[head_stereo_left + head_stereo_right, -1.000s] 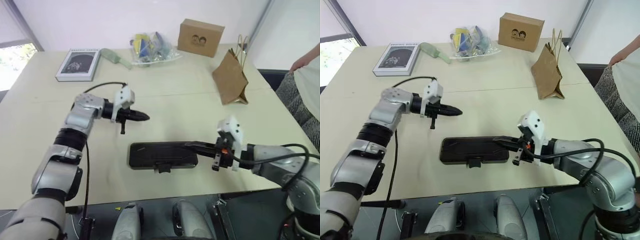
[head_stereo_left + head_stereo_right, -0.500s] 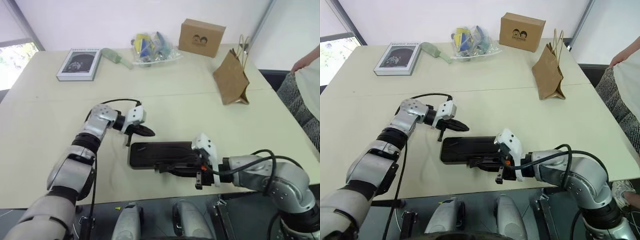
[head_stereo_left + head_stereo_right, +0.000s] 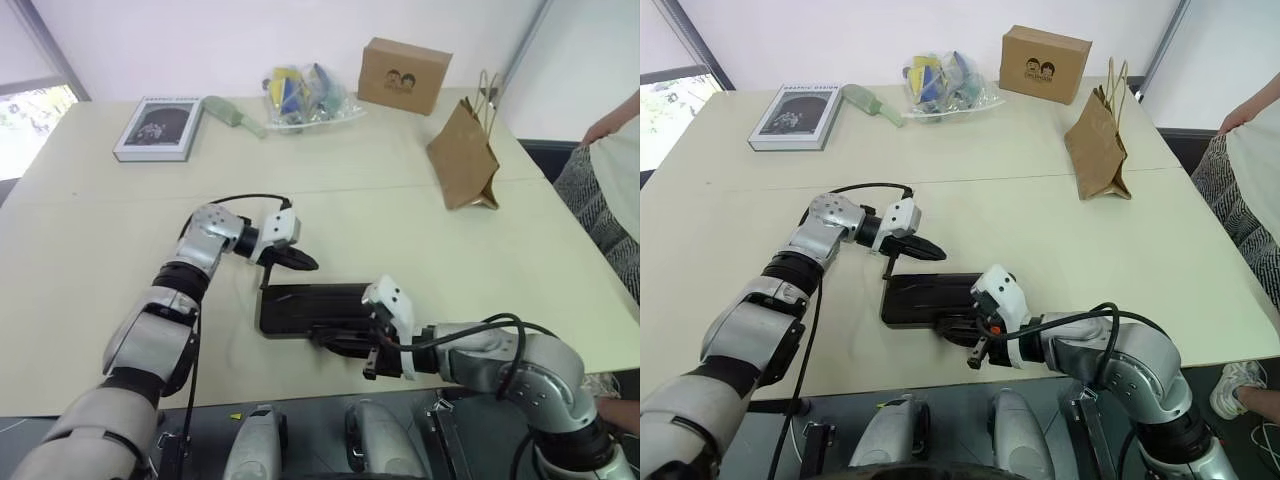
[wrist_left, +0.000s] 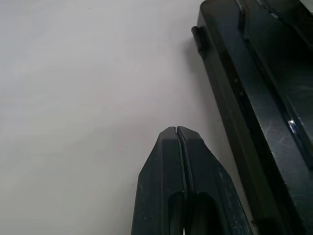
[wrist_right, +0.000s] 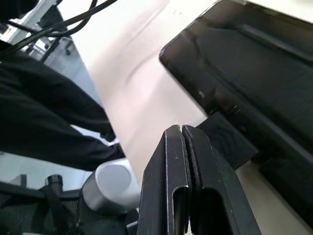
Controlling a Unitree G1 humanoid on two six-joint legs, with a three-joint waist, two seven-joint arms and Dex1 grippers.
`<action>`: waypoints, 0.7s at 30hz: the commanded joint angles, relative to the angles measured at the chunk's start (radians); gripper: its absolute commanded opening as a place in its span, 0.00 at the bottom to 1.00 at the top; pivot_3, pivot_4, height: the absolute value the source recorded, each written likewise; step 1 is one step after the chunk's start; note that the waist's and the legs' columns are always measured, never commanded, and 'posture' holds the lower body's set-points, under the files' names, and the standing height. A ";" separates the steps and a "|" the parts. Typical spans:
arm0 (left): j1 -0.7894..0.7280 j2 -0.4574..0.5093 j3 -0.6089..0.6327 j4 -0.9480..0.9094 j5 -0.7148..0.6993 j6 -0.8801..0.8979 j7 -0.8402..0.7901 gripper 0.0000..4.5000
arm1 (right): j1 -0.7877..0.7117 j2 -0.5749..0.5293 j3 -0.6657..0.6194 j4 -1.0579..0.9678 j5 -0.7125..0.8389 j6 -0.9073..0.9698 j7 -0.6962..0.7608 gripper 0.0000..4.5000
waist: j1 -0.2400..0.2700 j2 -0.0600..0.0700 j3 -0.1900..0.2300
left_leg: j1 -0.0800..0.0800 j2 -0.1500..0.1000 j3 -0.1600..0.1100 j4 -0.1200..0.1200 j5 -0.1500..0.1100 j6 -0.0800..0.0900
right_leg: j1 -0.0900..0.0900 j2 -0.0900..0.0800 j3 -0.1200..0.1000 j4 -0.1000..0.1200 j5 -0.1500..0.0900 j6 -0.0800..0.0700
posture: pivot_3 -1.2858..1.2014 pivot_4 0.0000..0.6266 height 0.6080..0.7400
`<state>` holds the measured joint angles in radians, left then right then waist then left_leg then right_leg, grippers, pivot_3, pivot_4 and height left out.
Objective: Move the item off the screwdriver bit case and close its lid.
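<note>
The screwdriver bit case (image 3: 312, 305) lies flat near the table's front edge, and its dark smoky lid (image 5: 254, 68) lies down over it. A small latch tab (image 5: 230, 143) sticks out of the case's near edge. The brown paper bag (image 3: 462, 158) stands upright at the far right, well away from the case. My left gripper (image 3: 309, 266) is shut and empty, its tip just above the case's far edge, near the left corner (image 4: 198, 34). My right gripper (image 3: 324, 338) is shut and empty, low at the near edge beside the latch tab.
A grey-covered book (image 3: 156, 128), a green object (image 3: 232, 114), a clear bag of coloured items (image 3: 300, 94) and a printed cardboard box (image 3: 403, 73) line the far side. A person (image 3: 615, 165) stands at the right. The table's front edge (image 3: 300, 395) runs close below the case.
My right gripper slid left and down along the case to its near edge by the latch tab. My left gripper came right and down to the case's far edge.
</note>
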<state>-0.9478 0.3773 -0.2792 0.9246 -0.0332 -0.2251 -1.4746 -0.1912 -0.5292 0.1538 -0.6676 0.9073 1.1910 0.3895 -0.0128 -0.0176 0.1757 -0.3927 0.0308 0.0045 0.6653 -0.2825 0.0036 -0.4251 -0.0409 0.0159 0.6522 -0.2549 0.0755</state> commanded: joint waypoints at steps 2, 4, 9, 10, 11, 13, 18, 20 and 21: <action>-0.016 -0.010 0.000 -0.030 -0.003 -0.014 -0.063 0.00 | 0.014 0.022 0.017 -0.001 -0.038 -0.016 -0.035 0.01 | 0.000 0.000 0.000 | 0.000 0.000 0.000 0.000 0.000 0.000 | 0.000 0.000 0.000 0.000 0.000 0.000 | 0.52 0.24 1.00; -0.010 -0.014 -0.007 -0.035 0.003 -0.015 -0.077 0.00 | 0.021 0.028 0.015 0.002 -0.042 -0.011 -0.043 0.01 | 0.000 0.000 0.000 | 0.000 0.000 0.000 0.000 0.000 0.000 | 0.000 0.000 0.000 0.000 0.000 0.000 | 0.52 0.24 1.00; 0.001 -0.027 -0.024 -0.035 0.021 -0.042 -0.084 0.00 | 0.033 0.027 0.025 0.005 -0.064 -0.016 -0.045 0.01 | 0.000 0.000 0.000 | 0.000 0.000 0.000 0.000 0.000 0.000 | 0.000 0.000 0.000 0.000 0.000 0.000 | 0.52 0.24 1.00; 0.003 -0.032 -0.024 -0.037 0.020 -0.044 -0.083 0.00 | 0.035 0.030 0.028 0.009 -0.070 -0.018 -0.047 0.01 | -0.001 0.000 0.000 | 0.000 0.000 0.000 0.000 0.000 0.000 | 0.000 0.000 0.000 0.000 0.000 0.000 | 0.52 0.24 1.00; 0.005 -0.036 -0.022 -0.038 0.020 -0.047 -0.081 0.00 | 0.036 0.035 0.029 0.015 -0.073 -0.019 -0.049 0.01 | -0.001 -0.001 0.000 | 0.000 0.000 0.000 0.000 0.000 0.000 | 0.000 0.000 0.000 0.000 0.000 0.000 | 0.52 0.24 1.00; 0.006 -0.041 -0.022 -0.039 0.022 -0.049 -0.079 0.00 | 0.037 0.045 0.029 0.025 -0.079 -0.017 -0.054 0.01 | -0.002 -0.001 -0.001 | 0.000 0.000 0.000 0.000 0.000 0.000 | 0.000 0.000 0.000 0.000 0.000 0.000 | 0.52 0.24 1.00; 0.013 -0.045 -0.024 -0.043 0.029 -0.056 -0.079 0.00 | 0.045 0.058 0.042 0.025 -0.093 -0.010 -0.061 0.01 | -0.005 -0.003 -0.002 | 0.001 0.000 -0.001 0.000 0.000 0.000 | 0.000 0.001 0.000 0.001 0.000 0.000 | 0.52 0.24 1.00; 0.014 -0.045 -0.025 -0.043 0.031 -0.058 -0.079 0.00 | 0.051 0.060 0.045 0.025 -0.093 -0.004 -0.060 0.01 | -0.005 -0.003 -0.002 | 0.001 0.000 -0.001 0.000 0.000 0.000 | 0.000 0.001 0.000 0.001 0.000 0.000 | 0.52 0.24 1.00; 0.015 -0.044 -0.025 -0.044 0.032 -0.058 -0.079 0.00 | 0.053 0.057 0.052 0.024 -0.100 -0.007 -0.058 0.01 | -0.005 -0.004 -0.002 | 0.001 0.000 -0.001 0.000 0.000 0.000 | 0.000 0.001 0.000 0.001 0.000 0.000 | 0.52 0.24 1.00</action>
<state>-0.9360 0.3327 -0.3016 0.9058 -0.0082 -0.2630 -1.5462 -0.1546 -0.4763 0.1821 -0.6631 0.8182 1.1727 0.3342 -0.0176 -0.0212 0.1735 -0.3919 0.0311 0.0038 0.6654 -0.2825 0.0037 -0.4249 -0.0400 0.0160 0.6530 -0.2549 0.0754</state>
